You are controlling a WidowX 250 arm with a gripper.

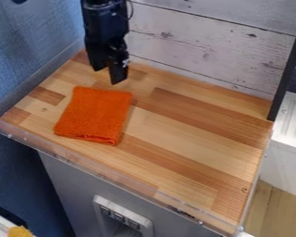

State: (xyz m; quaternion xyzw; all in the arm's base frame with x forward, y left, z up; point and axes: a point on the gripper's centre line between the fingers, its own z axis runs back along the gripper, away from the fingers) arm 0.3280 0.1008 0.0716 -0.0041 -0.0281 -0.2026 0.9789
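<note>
The black gripper (107, 76) hangs from the top edge over the back left part of the wooden work surface (194, 132). Its two fingers stand apart, open, with nothing seen between them. An orange cloth (94, 115), folded into a rough rectangle, lies flat on the left part of the wood. The fingertips are just behind the cloth's far edge, and whether they are at the height of the wood I cannot tell.
A low clear rim (101, 170) runs along the front edge. White plank wall (206, 44) stands behind, a blue wall (30, 51) at the left, and a dark upright post (289, 65) at the back right corner. A white ribbed surface (293, 118) lies beyond the right edge.
</note>
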